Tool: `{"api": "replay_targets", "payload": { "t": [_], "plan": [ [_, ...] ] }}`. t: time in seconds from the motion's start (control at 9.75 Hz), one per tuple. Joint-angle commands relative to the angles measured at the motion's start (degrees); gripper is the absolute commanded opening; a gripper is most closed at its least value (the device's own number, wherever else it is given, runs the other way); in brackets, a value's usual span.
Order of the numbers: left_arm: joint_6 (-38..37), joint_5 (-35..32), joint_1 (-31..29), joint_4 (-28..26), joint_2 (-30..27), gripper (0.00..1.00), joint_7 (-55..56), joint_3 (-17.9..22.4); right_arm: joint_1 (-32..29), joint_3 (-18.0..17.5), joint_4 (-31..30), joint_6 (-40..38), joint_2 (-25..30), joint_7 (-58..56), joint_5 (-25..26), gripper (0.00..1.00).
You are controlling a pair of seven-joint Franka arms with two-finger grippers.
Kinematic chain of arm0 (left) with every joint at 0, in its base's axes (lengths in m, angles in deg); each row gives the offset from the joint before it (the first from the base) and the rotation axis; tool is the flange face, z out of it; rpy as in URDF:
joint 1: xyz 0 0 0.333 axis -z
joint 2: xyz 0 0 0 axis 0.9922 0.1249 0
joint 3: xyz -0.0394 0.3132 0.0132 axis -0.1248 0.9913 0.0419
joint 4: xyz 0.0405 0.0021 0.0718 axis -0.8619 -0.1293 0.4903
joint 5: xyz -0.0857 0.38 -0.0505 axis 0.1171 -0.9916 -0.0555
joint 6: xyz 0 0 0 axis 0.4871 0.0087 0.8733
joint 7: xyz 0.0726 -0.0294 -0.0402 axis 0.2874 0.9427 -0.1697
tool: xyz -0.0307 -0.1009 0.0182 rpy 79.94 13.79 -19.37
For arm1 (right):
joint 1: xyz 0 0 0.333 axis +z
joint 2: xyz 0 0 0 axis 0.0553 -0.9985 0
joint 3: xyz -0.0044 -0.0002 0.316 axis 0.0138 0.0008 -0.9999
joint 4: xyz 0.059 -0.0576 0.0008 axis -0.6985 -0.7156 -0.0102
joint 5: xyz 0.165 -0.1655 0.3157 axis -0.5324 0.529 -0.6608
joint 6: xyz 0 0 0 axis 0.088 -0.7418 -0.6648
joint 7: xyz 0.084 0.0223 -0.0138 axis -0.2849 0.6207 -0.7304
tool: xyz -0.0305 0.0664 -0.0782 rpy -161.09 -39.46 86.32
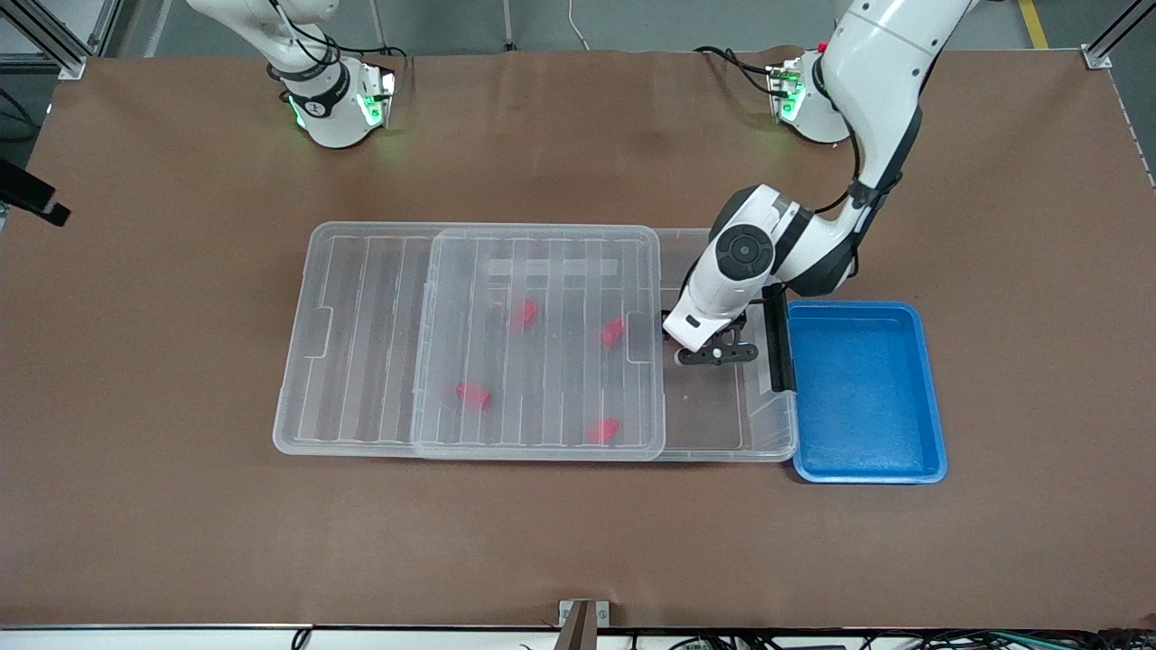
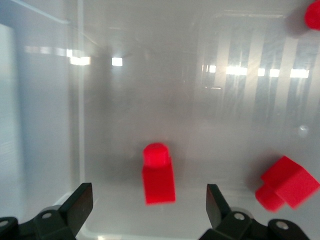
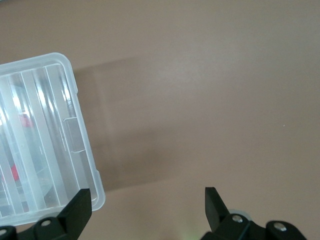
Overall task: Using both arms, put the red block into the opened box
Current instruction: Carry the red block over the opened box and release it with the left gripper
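Observation:
The box (image 1: pixel 713 424) is a clear bin, and its ribbed lid (image 1: pixel 542 262) is slid off toward the right arm's end. My left gripper (image 1: pixel 718 354) hangs open over the uncovered part of the box, beside the black latch (image 1: pixel 778 338). In the left wrist view a red block (image 2: pixel 159 175) shows below the left gripper (image 2: pixel 147 196), between the fingers and touching neither. Whether it rests on the box floor I cannot tell. Two more red blocks (image 2: pixel 287 182) (image 2: pixel 313 15) lie nearby. Several red blocks (image 1: pixel 524 313) show through the lid. My right gripper (image 3: pixel 147 200) stands open over bare table beside the lid's corner (image 3: pixel 55 150).
A blue tray (image 1: pixel 867 388) stands against the box at the left arm's end of the table. Brown table surface (image 1: pixel 578 542) surrounds both. The right arm rises from its base (image 1: pixel 334 99) and leaves the front view.

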Motion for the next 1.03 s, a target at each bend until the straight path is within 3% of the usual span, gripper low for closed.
{"api": "replay_targets", "payload": {
  "t": [0.0,0.21,0.51,0.72,0.92],
  "plan": [
    [-4.74,-1.18,-0.17,-1.31,-4.49,1.0,-0.87,0.02,0.88,0.66,1.63,-0.7,-0.93,-1.09,-1.29,1.0],
    [-7.11,-1.18,-0.52,0.69,-8.27,1.0,-0.87,0.1,1.14,0.48,1.63,-0.87,-0.93,-1.17,-1.3,1.0],
    [-27.35,-1.09,-2.97,18.65,-9.79,1.0,-5.32,0.54,1.14,0.48,1.63,-2.37,-0.93,-1.26,-1.3,1.0],
    [-36.18,-1.09,-7.53,29.05,-9.87,1.0,-10.7,0.46,0.44,0.56,-0.64,-1.93,-2.33,-6.75,-1.21,1.0],
    [-39.81,-1.18,-10.35,31.21,-13.45,1.0,-13.26,0.89,0.35,0.56,-6.17,3.13,-5.57,-13.12,-1.3,0.98]
  ]
}}
